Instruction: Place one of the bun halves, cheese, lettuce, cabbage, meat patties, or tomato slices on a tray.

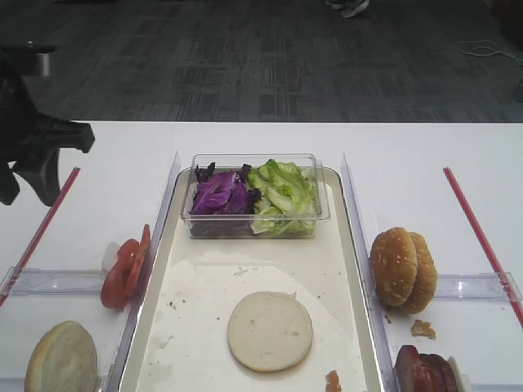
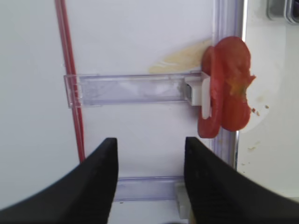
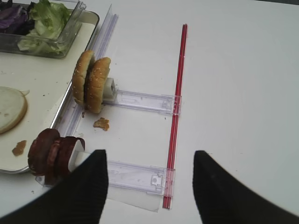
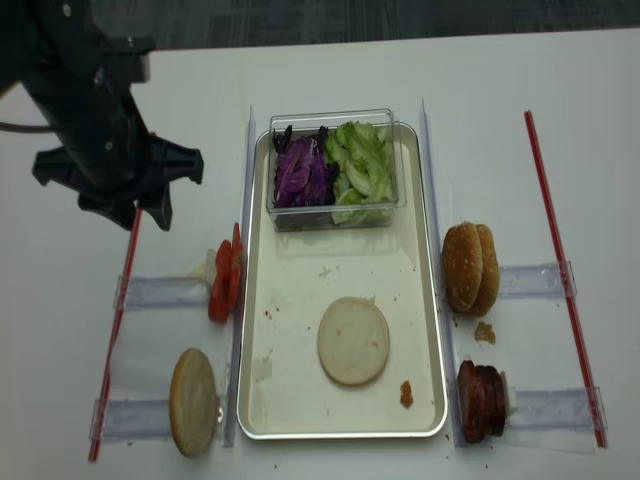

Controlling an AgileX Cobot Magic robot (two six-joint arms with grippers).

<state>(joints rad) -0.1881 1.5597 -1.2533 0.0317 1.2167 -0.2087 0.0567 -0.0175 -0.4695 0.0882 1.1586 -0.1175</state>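
The bun half (image 1: pixel 270 331) already lies flat on the tray (image 1: pixel 353 245). Both the left gripper (image 2: pixel 149 186) and right gripper (image 3: pixel 149 186) hang spread and empty; a careless descent could topple the tomato slices (image 2: pixel 226 88).

- The tray (image 4: pixel 256 300), long, silvery, cream-lined and crumb-specked, is the landmark.
- One pale bun half (image 4: pixel 353 341) lies flat, cut face up, on its near middle.
- Green lettuce (image 4: pixel 362 170) and purple cabbage (image 4: pixel 298 172) sit side by side at its far end.
- Tomato slices (image 4: pixel 223 281) stand on edge just outside its left rim.
- Reddish-brown meat patties (image 4: pixel 481 401) stand on edge outside its near right corner.
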